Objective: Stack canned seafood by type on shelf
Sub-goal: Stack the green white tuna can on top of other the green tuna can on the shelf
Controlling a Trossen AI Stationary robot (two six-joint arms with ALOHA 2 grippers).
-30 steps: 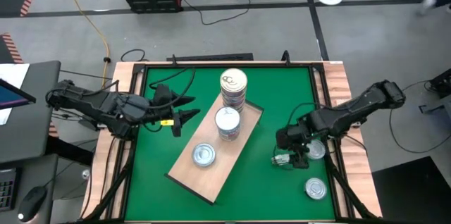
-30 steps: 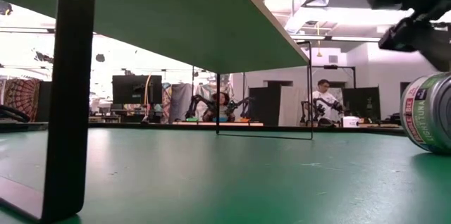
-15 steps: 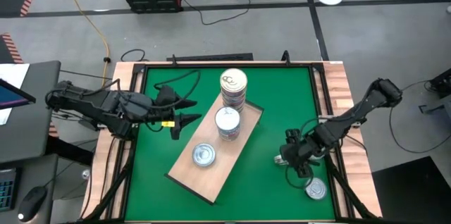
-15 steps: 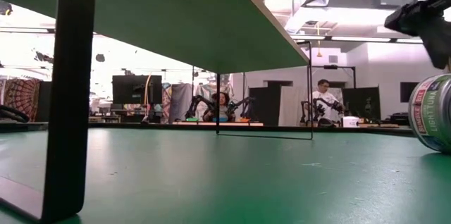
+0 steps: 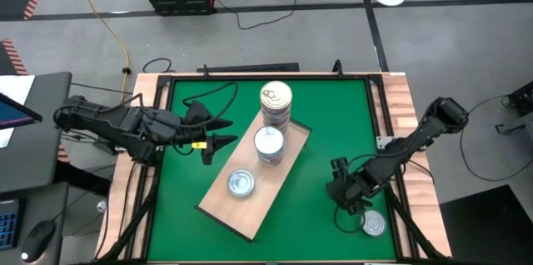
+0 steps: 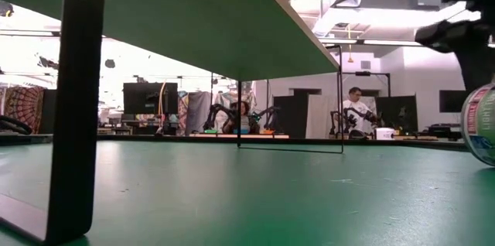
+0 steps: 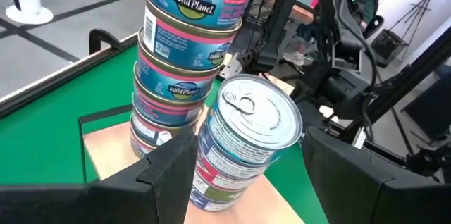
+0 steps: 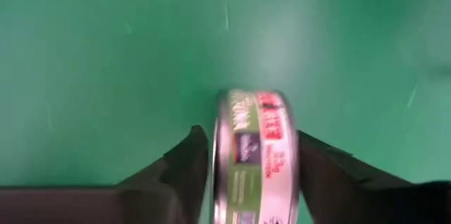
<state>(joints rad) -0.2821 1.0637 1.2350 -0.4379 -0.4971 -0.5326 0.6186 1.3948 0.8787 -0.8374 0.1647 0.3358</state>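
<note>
The tan wooden shelf [image 5: 250, 208] lies slantwise across the green table. It carries a tall stack of blue-and-pink tins [image 5: 276, 102], a shorter stack [image 5: 269, 146] and a single tin [image 5: 241, 183]. My left gripper [image 5: 223, 129] hovers open just left of the shelf, facing the two stacks [image 7: 246, 146]. Near the table's right front, my right gripper [image 5: 346, 197] points steeply down. It is closing on a green-and-red labelled tuna tin [image 8: 257, 155] that stands on edge. Another tin [image 5: 374, 225] lies flat on the table near it. My right gripper is about to pinch the tuna tin by its two flat faces [image 8: 220, 155], one finger [image 8: 184, 171] on each side. The fingers come from above, pointing steeply down. The tin stands on edge with its label band toward the wrist camera, its lower rim [image 6: 486, 153] at the green table.
The low view shows the shelf from below [image 6: 193, 22], raised on black legs [image 6: 81, 99]. Wooden rails [image 5: 404, 123] frame the table. The right arm [image 5: 416, 140] reaches in over the right rail. Bare green surface lies between the shelf and the right gripper.
My right gripper has moved toward the table's near edge and down, rolling its wrist as it went. The tuna tin on edge has shifted with it, drifting to the right in the low view.
</note>
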